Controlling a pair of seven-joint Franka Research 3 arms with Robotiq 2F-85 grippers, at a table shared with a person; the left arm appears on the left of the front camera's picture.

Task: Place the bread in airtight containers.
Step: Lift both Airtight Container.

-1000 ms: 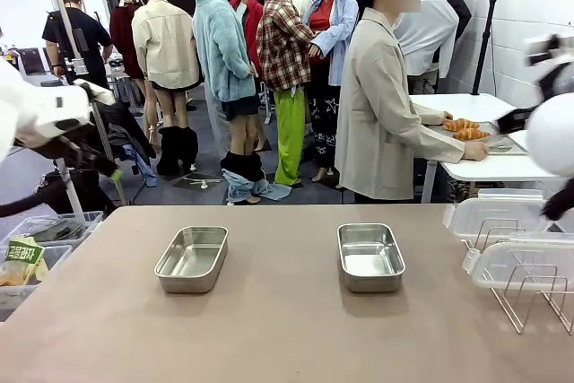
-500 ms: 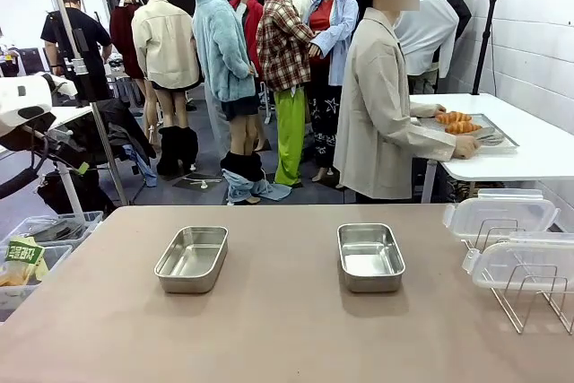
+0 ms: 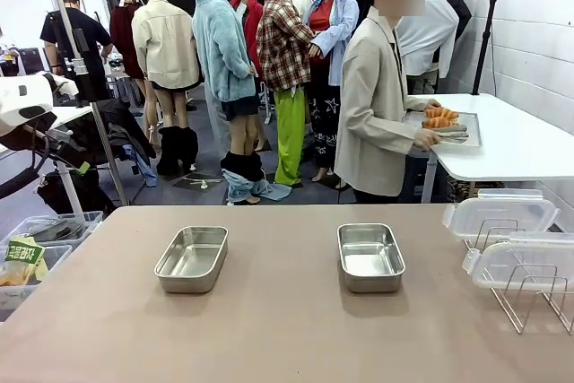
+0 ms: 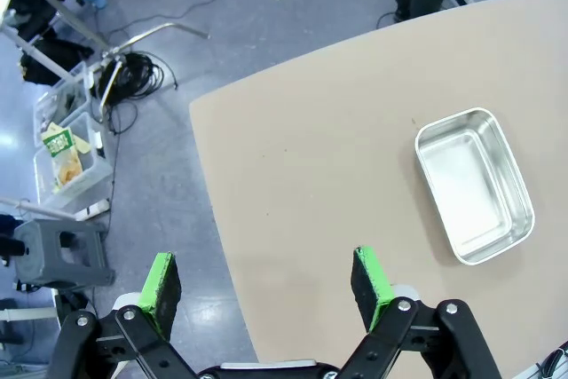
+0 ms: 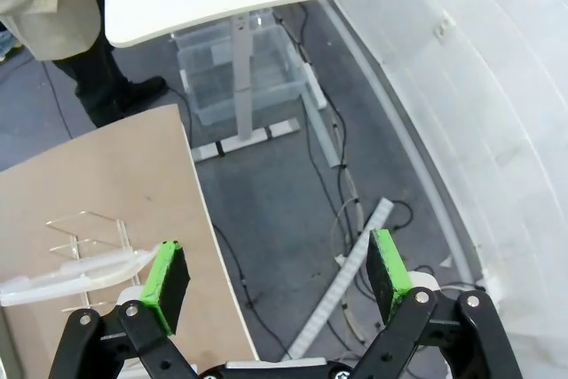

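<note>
On tan table, two lidless rectangular steel trays wait for golden-brown rolls person holds; L gripper, R gripper jaws apart, empty.

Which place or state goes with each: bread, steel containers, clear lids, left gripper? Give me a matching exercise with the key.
1 bread
2 steel containers
3 clear lids
4 left gripper

A on the wire rack
B open, above the table's edge
C on the flat tray the person holds
D empty, on the brown table

Pairs: 1-C, 2-D, 3-A, 4-B
</note>
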